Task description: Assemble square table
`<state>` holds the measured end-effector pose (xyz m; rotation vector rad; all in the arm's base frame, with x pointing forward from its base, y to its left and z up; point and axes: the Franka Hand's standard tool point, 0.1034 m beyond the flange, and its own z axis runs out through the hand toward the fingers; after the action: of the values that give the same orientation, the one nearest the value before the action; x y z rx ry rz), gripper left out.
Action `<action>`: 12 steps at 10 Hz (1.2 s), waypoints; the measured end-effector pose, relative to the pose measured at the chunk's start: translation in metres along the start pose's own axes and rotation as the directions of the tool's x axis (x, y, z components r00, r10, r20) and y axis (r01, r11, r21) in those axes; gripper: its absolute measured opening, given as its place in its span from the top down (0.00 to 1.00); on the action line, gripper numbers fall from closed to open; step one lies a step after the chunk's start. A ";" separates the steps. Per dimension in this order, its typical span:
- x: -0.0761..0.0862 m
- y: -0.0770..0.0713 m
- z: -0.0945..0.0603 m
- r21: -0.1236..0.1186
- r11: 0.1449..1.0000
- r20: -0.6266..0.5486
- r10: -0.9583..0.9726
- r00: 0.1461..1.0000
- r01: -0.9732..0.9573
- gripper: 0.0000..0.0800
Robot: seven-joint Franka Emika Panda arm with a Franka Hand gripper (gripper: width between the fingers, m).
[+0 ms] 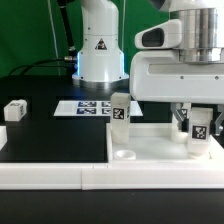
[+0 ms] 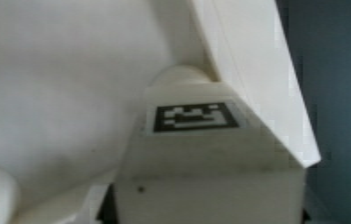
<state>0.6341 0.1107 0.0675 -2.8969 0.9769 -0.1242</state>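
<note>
My jaws sit narrow around a leg [image 1: 198, 133], one finger on each flank, and I read that as a grip. Its tag [image 2: 195, 117] sits near the middle of the wrist view. Directly beneath the jaws lies the square panel [image 1: 150, 148]. The leg stands upright on it near a corner, though I cannot tell whether it sits in a socket.

My worry is a skewed hold: a tilted leg could jam at a socket rim or drag the panel along.

Out from the jaws, toward the exterior view's left, a second leg [image 1: 119, 109] stands at the panel's far edge, near enough to knock on a sideways move. Beyond it are the marker board [image 1: 85, 107] and a third leg [image 1: 14, 110] on the dark tabletop [image 1: 50, 140], well apart.
</note>
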 end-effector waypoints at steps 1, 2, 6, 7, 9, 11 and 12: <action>0.000 0.001 0.001 0.001 0.983 0.005 0.181 0.983 -0.181 0.64; 0.000 0.002 0.001 -0.004 0.944 0.004 0.330 0.944 -0.330 0.64; -0.004 0.007 0.001 0.031 0.678 0.023 0.734 0.678 -0.735 0.64; -0.004 0.008 0.002 0.031 0.647 0.028 0.761 0.648 -0.762 0.64; -0.004 0.008 0.002 0.031 0.679 0.028 0.733 0.680 -0.733 0.63; -0.008 0.005 0.000 0.003 0.854 0.017 0.520 0.854 -0.521 0.32; -0.010 -0.002 -0.003 0.004 0.948 0.008 0.317 0.948 -0.317 0.22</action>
<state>0.6271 0.1176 0.0697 -2.6871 1.4201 -0.0941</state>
